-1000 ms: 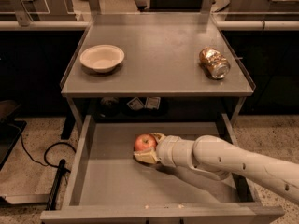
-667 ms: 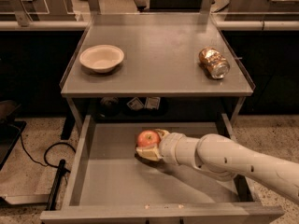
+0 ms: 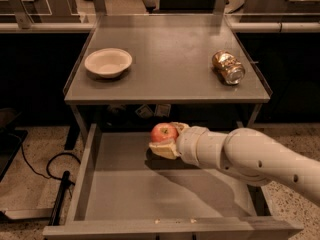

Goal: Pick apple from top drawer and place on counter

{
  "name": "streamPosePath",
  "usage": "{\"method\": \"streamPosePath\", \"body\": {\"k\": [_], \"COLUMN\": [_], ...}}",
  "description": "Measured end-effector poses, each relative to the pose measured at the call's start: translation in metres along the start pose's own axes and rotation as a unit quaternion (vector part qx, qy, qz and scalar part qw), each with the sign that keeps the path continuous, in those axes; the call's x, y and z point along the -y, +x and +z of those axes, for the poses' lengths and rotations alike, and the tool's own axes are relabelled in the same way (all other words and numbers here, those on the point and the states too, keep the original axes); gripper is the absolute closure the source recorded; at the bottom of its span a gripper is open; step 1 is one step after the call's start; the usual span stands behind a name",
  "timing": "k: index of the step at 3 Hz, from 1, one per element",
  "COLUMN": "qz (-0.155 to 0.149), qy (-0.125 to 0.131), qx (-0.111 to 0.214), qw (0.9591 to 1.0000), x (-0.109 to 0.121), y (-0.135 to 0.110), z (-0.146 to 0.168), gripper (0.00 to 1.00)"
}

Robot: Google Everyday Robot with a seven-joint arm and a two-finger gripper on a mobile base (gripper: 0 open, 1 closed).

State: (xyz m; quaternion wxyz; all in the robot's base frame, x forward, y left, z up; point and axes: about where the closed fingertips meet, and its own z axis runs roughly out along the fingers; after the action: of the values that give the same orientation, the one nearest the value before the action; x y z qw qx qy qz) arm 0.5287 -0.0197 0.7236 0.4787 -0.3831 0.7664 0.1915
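The gripper (image 3: 169,140) was clamped on the apple (image 3: 163,132), holding it over the open top drawer (image 3: 86,171), just below the counter (image 3: 170,54) edge, seemingly clear of the floor for carrying up

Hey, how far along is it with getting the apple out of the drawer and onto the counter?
Done: the top drawer is open and the gripper is shut on the apple, which looks lifted clear of the drawer floor. In hand: the lift out of the drawer. Left: setting it on the counter, where a bowl and a crushed can sit.
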Motion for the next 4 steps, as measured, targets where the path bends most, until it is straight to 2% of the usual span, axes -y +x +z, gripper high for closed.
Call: {"method": "streamPosePath", "body": {"k": [1, 2, 3, 4], "qz": [0.001, 0.001, -0.02, -0.048], "qy": [-0.008, -0.008, 0.018, 0.044], "qx": [-0.004, -0.004, 0.01, 0.021], "qw": [1.0, 1.0, 0.9996, 0.9977], "x": [0.001, 0.001, 0.019, 0.046], "y": [-0.029, -0.029, -0.07, -0.124], "z": [-0.024, -0.024, -0.031, -0.043], "gripper": [1.0, 1.0, 1.0, 1.0]}}
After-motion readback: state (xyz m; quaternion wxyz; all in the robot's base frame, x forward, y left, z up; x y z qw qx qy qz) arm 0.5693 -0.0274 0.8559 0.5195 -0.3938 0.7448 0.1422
